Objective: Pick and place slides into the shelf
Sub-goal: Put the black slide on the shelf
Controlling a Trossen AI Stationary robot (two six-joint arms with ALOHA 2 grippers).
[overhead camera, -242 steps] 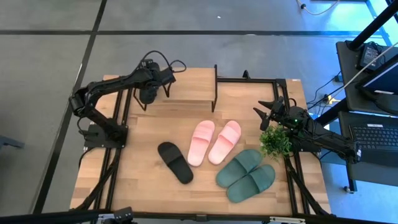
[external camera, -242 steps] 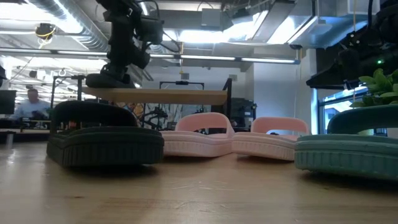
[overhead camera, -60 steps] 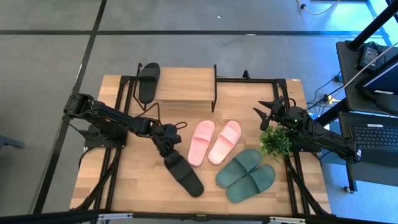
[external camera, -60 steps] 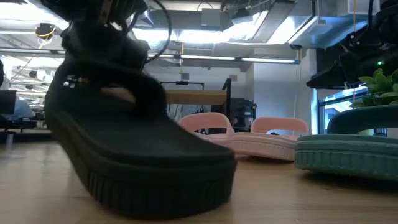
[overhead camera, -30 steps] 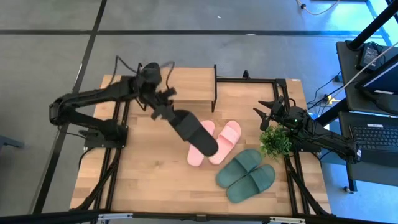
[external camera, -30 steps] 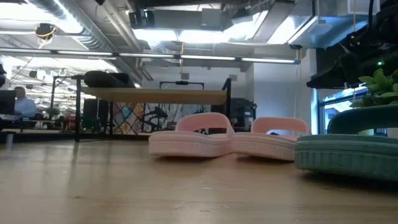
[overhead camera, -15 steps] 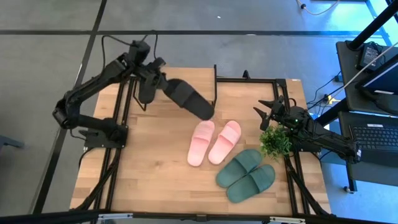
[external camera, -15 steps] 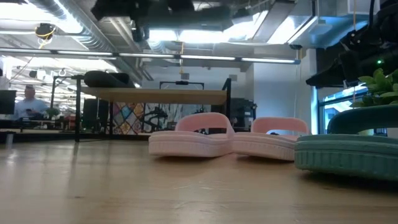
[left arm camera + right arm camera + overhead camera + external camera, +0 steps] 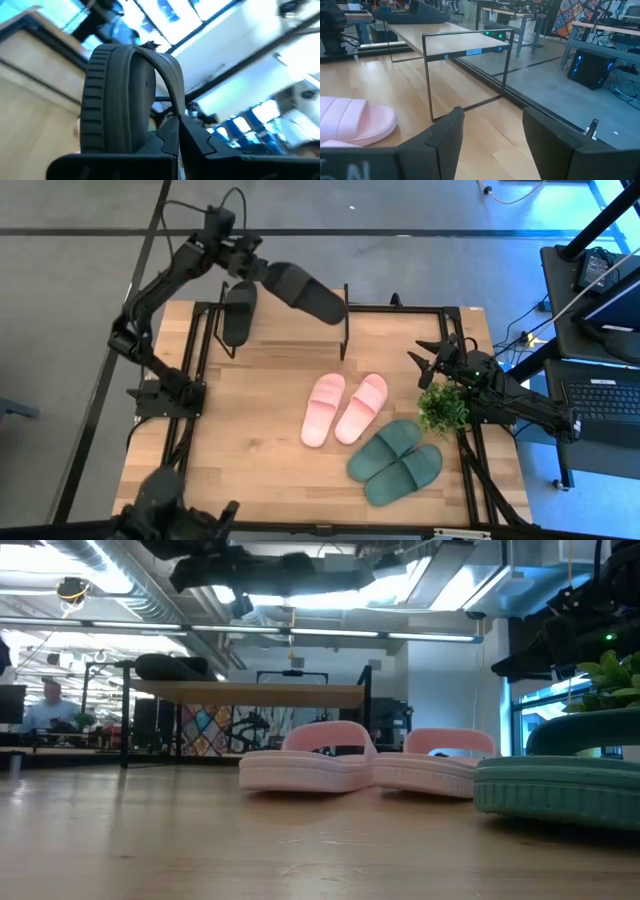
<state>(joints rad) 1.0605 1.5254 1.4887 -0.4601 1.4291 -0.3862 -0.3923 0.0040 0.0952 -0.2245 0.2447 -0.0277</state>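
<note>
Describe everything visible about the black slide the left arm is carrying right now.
The carried black slide is a dark rubber-looking sandal with one wide strap arching over a ribbed-edged sole, as the left wrist view shows. The left gripper is shut on one end of it, holding it in the air above the shelf, tilted, its free end toward the shelf's right side. Nothing else touches it. Its mate already lies on the shelf's left end.

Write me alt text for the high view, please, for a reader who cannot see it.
The left end effector holds a black slide in the air above the shelf, where another black slide already lies. Pink slides and green slides sit on the table; the right end effector waits open beside a small plant.
</note>
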